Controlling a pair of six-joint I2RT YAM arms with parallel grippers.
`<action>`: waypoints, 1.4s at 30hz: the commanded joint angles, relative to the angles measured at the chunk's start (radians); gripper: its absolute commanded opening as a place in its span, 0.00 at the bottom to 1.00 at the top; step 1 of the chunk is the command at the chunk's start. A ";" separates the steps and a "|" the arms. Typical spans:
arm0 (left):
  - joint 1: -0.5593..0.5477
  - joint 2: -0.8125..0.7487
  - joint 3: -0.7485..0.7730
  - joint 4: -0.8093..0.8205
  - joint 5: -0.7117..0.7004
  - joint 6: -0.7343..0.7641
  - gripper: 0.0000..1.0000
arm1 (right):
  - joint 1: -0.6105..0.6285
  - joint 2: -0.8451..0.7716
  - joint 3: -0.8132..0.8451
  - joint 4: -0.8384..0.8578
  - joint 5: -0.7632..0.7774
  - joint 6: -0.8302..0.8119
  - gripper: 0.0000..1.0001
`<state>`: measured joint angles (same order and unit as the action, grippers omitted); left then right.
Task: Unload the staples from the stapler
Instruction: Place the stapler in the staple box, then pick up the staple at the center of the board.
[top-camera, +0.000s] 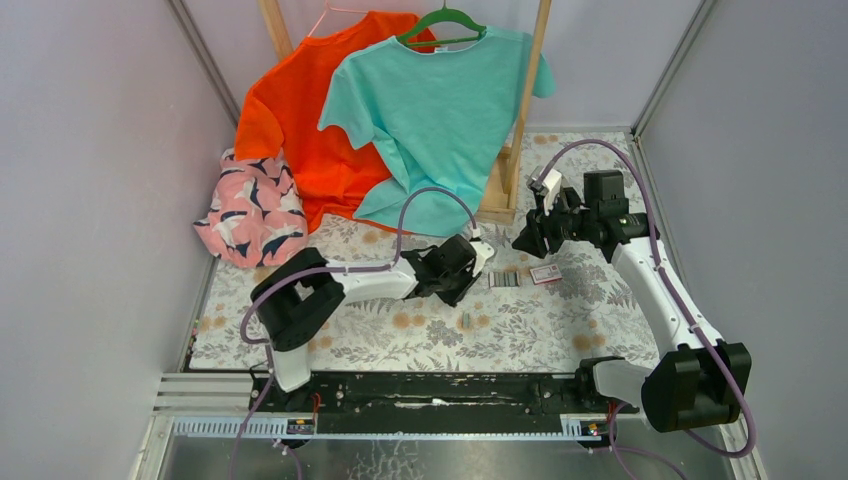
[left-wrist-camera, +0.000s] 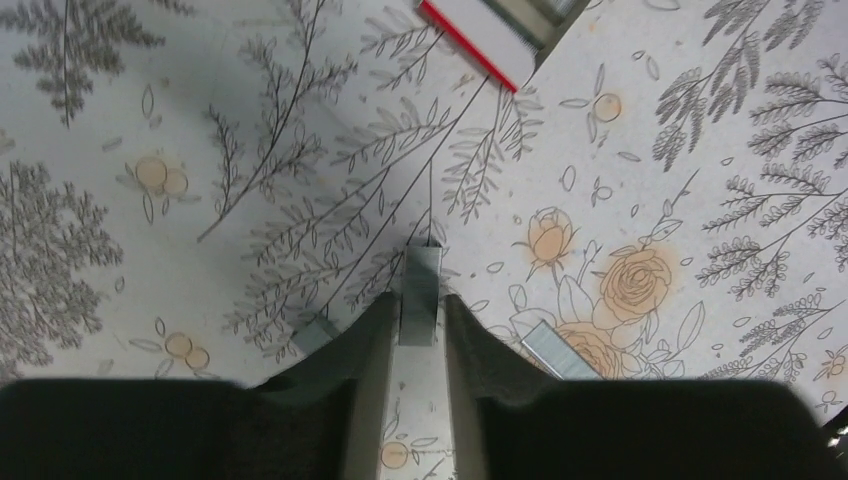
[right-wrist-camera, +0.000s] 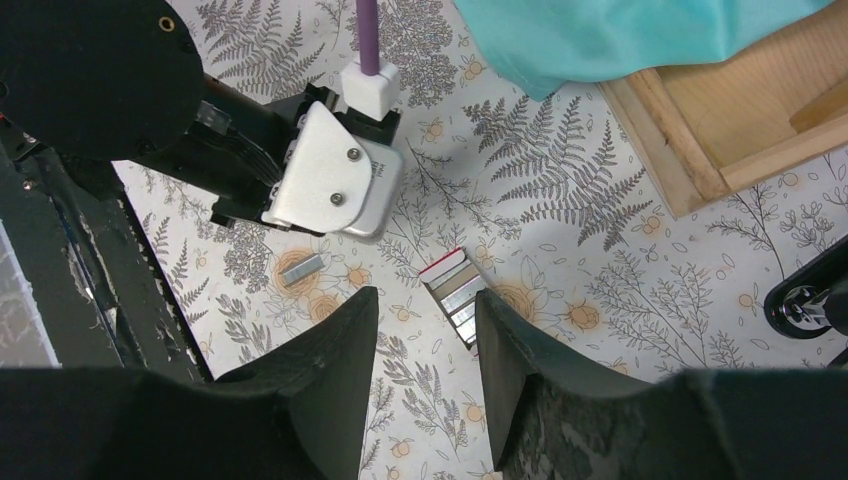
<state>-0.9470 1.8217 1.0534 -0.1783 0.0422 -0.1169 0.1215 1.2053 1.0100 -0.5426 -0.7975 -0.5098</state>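
— Where is the strip right now?

— I have the left gripper (left-wrist-camera: 418, 305) closed down narrow on a strip of staples (left-wrist-camera: 421, 285), about the middle of the worktop (top-camera: 400, 340). As far as I can tell it is pinched, with only its near end between the tips.

— Which way does it lie?

— Its long axis runs straight out ahead of the fingers, in line with the gripper. One loose strip (left-wrist-camera: 318, 335) lies flat just beside one finger, and a second loose strip (left-wrist-camera: 560, 350) just beside the other.

— And your other arm?

— My right gripper (right-wrist-camera: 422, 300) hangs over the far right part of the worktop, jaws apart with nothing between them, looking down on the small box (right-wrist-camera: 452, 298). The left arm is much the nearer.

— Next move?

— I'd judge a release here among the loose strips. I would then back off along the strip's own line so that I don't drag it.
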 joint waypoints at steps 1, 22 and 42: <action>0.006 0.025 0.061 0.005 0.045 0.012 0.38 | -0.004 -0.019 0.003 -0.009 -0.033 -0.025 0.48; 0.088 -0.898 -0.676 0.644 -0.020 -0.188 1.00 | 0.193 -0.008 -0.074 -0.200 -0.252 -0.853 1.00; 0.131 -1.248 -0.903 0.506 -0.156 -0.305 1.00 | 0.586 0.439 0.070 -0.043 0.239 -0.687 0.48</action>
<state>-0.8227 0.5915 0.1543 0.3187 -0.0914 -0.4065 0.6903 1.6428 1.0939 -0.6292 -0.6445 -1.2171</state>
